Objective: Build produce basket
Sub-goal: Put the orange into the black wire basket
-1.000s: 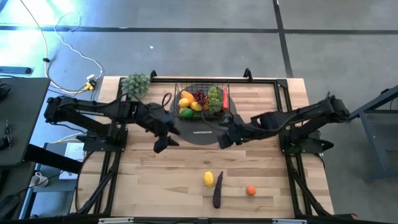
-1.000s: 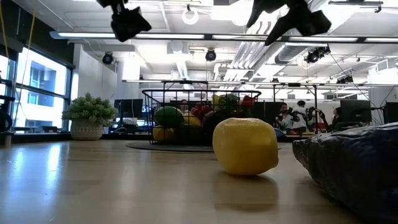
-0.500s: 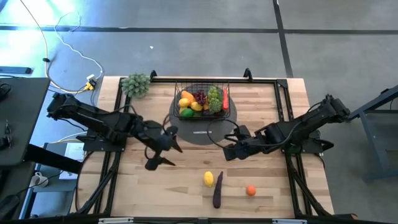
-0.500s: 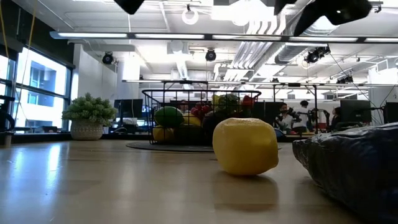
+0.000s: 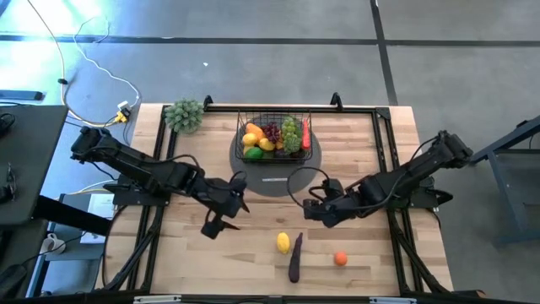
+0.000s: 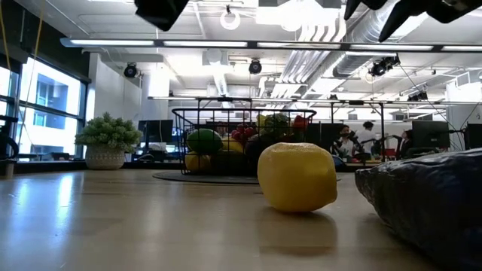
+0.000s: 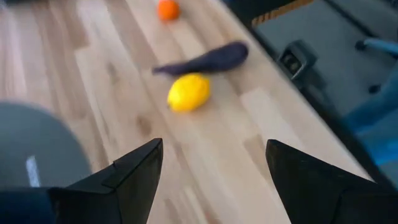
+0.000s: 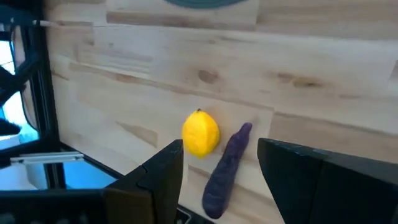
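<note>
The black wire basket (image 5: 274, 139) stands on a round dark disc at the table's far middle, filled with lemons, grapes, a mango and a red piece. On the near part of the table lie a yellow lemon (image 5: 283, 243), a purple eggplant (image 5: 294, 262) and a small orange fruit (image 5: 340, 258). My left gripper (image 5: 221, 221) hovers open above the table, left of the lemon (image 7: 188, 93). My right gripper (image 5: 319, 211) hovers open, above and to the far right of the lemon (image 8: 200, 133) and the eggplant (image 8: 225, 171). Both hold nothing.
A grey-green leafy bunch (image 5: 184, 114) sits at the far left corner of the table. The round dark disc (image 5: 274, 179) reaches out under the basket toward the table's middle. Bare wood lies between the disc and the loose fruits.
Both grippers have moved from beside the disc toward the table's near edge. The left one has gone toward the lemon from the left. The right one has gone toward the lemon and eggplant from the far right. Basket and loose fruits have stayed where they were.
</note>
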`<state>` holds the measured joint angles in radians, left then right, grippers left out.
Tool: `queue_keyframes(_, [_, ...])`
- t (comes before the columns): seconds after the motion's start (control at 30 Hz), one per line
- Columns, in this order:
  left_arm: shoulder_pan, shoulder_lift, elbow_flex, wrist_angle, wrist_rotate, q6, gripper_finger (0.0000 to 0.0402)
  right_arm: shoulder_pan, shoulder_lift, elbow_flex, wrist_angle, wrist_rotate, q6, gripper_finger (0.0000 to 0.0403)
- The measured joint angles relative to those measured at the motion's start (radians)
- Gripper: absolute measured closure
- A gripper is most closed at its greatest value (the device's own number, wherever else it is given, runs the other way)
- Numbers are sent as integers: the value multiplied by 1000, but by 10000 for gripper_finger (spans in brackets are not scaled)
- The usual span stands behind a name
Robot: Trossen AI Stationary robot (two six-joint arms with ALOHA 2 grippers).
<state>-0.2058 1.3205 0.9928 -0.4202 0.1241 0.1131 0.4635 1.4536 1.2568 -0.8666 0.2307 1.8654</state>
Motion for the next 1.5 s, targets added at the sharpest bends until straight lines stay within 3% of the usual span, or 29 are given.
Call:
queue_keyframes(0.17, [0,-13,-1,-116,-122,-53,129,22,61,0,48,-38,77,215])
queue_keyframes(0.33, [0,-29,0,-225,-180,-97,129,49,129,0,55,-116,150,215])
queue_keyframes(0.57, [0,-33,-1,-300,-190,-129,129,115,192,0,53,-240,230,215])
queue_keyframes(0.87, [0,-32,-1,-294,-191,-129,129,208,197,-1,-83,-243,386,215])
queue_keyframes(1.07, [0,-32,-1,-292,-192,-161,129,268,197,-42,-68,-243,455,215])
queue_keyframes(1.27, [0,-32,-1,-289,-192,-166,129,303,211,-79,-54,-249,454,215])
queue_keyframes(1.5, [0,-32,-1,-274,-192,-193,129,312,261,-81,-42,-247,322,215])
